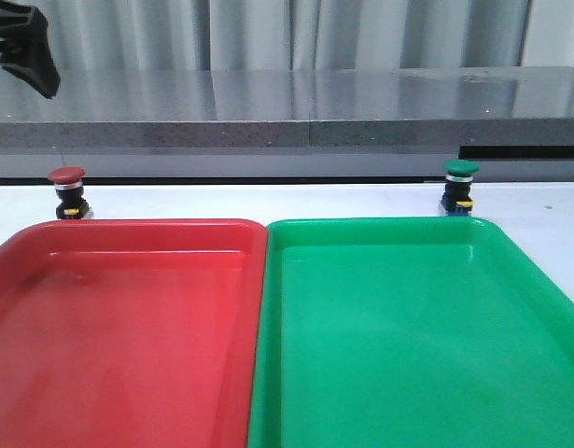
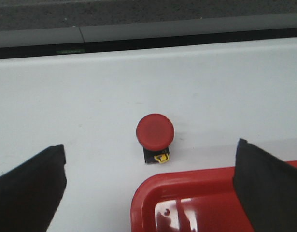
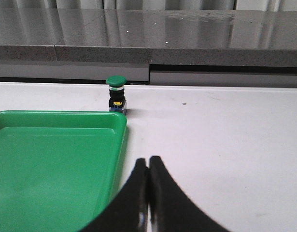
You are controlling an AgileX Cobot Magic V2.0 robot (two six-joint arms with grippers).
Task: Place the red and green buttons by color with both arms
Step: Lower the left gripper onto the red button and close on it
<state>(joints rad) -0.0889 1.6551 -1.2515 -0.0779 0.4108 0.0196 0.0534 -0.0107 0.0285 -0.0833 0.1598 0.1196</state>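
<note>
The red button [image 1: 66,190] stands upright on the white table just behind the red tray's far left corner. In the left wrist view the red button [image 2: 155,131] lies ahead, between my left gripper's [image 2: 150,145] widely spread fingers [image 2: 32,183], which hold nothing. Part of the left arm [image 1: 23,45] shows high at the upper left of the front view. The green button [image 1: 459,185] stands behind the green tray's far right corner. My right gripper [image 3: 148,160] is shut and empty, well short of the green button [image 3: 116,94], beside the green tray's edge.
A large red tray [image 1: 128,233] and a large green tray [image 1: 380,229] lie side by side and fill the near table, both empty. A grey stone ledge [image 1: 287,131] runs along the back. The red tray's corner [image 2: 143,203] sits right under the left gripper.
</note>
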